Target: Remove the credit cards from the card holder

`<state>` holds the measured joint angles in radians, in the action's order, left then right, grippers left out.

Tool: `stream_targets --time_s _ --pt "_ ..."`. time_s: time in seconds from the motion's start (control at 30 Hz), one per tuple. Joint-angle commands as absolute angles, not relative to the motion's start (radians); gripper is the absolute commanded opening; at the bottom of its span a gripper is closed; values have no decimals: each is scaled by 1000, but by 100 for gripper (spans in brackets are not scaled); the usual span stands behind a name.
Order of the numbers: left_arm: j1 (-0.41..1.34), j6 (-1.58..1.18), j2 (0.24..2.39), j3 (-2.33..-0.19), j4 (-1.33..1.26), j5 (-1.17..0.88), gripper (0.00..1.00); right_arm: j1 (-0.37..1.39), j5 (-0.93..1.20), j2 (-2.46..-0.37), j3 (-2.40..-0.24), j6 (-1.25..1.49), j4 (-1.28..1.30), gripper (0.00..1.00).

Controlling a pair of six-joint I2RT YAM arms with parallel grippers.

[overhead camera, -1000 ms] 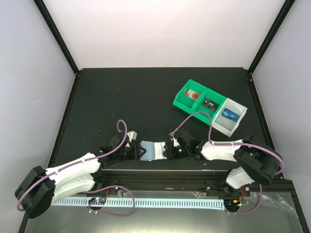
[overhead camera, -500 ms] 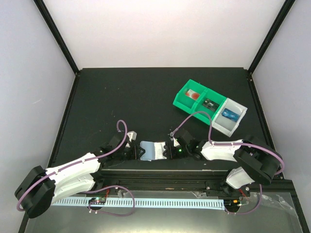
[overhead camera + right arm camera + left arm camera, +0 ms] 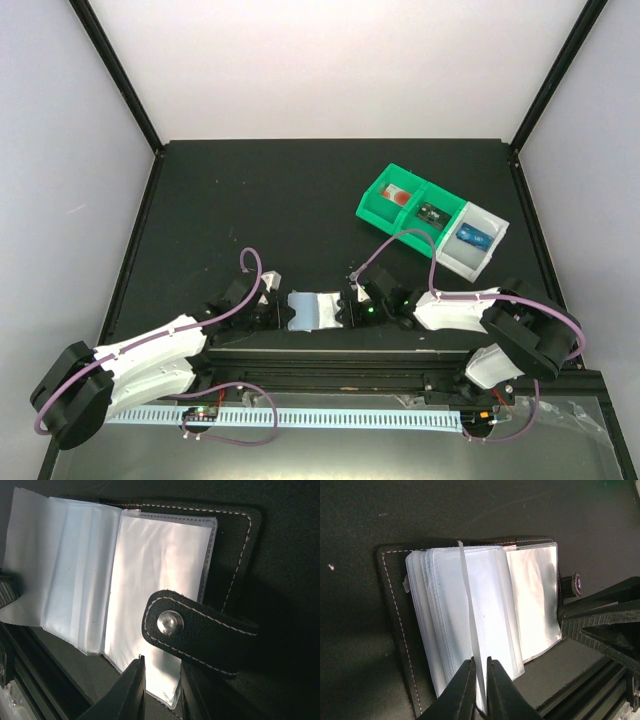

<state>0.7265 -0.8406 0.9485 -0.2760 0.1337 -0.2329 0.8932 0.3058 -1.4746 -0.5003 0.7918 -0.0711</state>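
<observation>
The card holder (image 3: 313, 308) lies open at the table's near edge between my two grippers. In the left wrist view it (image 3: 395, 625) has a dark stitched cover and several clear sleeves. My left gripper (image 3: 480, 672) is shut on one clear sleeve (image 3: 468, 605) and holds it upright on edge. My right gripper (image 3: 161, 680) has its jaws a little apart over the near edge of the right sleeve (image 3: 160, 580), beside the snap strap (image 3: 200, 632). No blue card shows in the sleeves. One blue credit card (image 3: 472, 237) lies in the tray's white compartment.
The green-and-grey compartment tray (image 3: 380, 200) stands at the back right, holding a red-and-white item (image 3: 399, 195) and a small dark green item (image 3: 432, 212). The metal rail (image 3: 330, 352) runs along the table's near edge, just in front of both grippers.
The sleeve held by the left gripper has lifted, and the holder's pages look much the same as before. Both arms have hardly moved.
</observation>
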Motion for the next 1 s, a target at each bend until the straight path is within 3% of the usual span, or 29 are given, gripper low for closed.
stream_targets --time_s 0.0,0.7,0.97 --pt "724 -830 946 -289 113 -248 3 895 248 -1511 -483 791 -73 23" --pt "744 -896 1072 -368 -158 -461 2 896 264 -1495 -465 799 -124 23" --pt "790 -946 1174 -397 -304 -515 7 895 262 -1489 -457 794 -134 23"
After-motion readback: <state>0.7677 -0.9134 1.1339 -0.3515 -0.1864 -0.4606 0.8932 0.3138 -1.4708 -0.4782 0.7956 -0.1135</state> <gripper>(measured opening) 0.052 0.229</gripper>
